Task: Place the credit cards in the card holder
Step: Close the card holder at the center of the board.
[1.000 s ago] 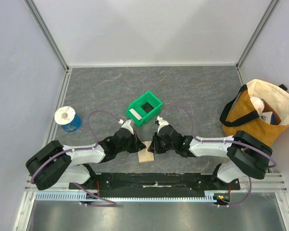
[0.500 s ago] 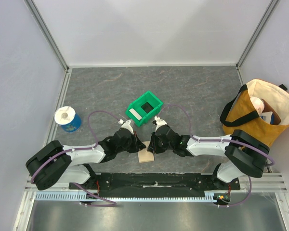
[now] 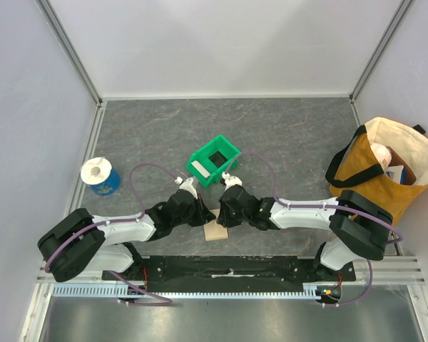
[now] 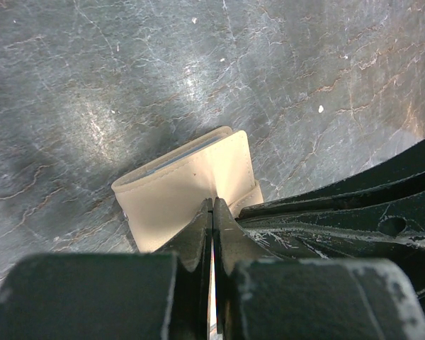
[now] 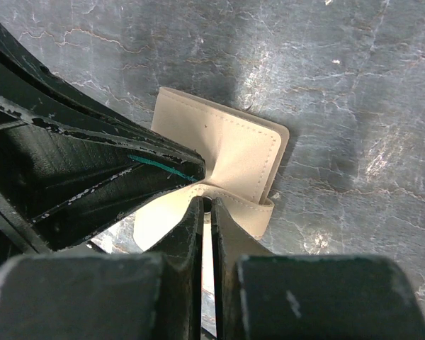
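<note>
The tan card holder (image 3: 215, 231) lies on the grey table between the two arms, near the front edge. My left gripper (image 3: 208, 214) is shut, pinching the card holder (image 4: 177, 188) by a fold of its leather at the jaw tips (image 4: 212, 202). My right gripper (image 3: 223, 216) comes from the other side, and its jaws (image 5: 207, 202) stand almost together on the strap of the card holder (image 5: 237, 152). A thin bluish edge shows inside the holder's open mouth (image 4: 176, 159). A whitish credit card (image 3: 200, 169) lies in the green bin.
The green plastic bin (image 3: 225, 151) stands just beyond the grippers. A blue and white roll (image 3: 100, 175) sits at the left. A tan tote bag (image 3: 385, 167) with items in it stands at the right edge. Grey walls close in the table.
My right gripper has shifted slightly left towards the left gripper and narrowed its jaws onto the holder's strap. The left gripper and the holder have stayed put.
</note>
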`<state>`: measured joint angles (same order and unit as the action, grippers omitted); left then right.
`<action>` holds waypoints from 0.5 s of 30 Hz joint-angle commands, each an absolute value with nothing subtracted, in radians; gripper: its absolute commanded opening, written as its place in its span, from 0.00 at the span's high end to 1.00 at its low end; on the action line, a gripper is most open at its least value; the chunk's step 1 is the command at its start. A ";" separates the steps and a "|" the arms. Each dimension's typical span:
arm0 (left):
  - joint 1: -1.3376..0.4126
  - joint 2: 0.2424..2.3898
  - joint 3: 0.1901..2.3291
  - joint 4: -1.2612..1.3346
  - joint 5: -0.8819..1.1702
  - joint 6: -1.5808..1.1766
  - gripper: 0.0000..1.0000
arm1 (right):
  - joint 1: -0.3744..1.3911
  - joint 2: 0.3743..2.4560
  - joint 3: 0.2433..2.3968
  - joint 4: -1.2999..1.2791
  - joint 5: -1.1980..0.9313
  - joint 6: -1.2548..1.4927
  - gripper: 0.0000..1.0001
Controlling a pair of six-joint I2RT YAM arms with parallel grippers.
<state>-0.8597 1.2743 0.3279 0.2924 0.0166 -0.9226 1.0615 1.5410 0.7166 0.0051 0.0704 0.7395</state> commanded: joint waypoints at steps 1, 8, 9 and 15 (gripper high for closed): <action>-0.864 1.273 0.324 0.245 -0.005 -0.876 0.98 | 1.084 1.608 0.723 -0.084 0.129 0.730 0.94; -0.864 1.269 0.322 0.244 -0.005 -0.876 0.98 | 1.095 1.644 0.707 -0.100 0.132 0.736 1.00; -0.862 1.266 0.321 0.244 -0.005 -0.876 0.98 | 1.095 1.647 0.704 -0.104 0.132 0.738 1.00; -0.864 1.255 0.314 0.241 -0.011 -0.877 0.98 | 1.101 1.666 0.712 -0.144 0.164 0.741 1.00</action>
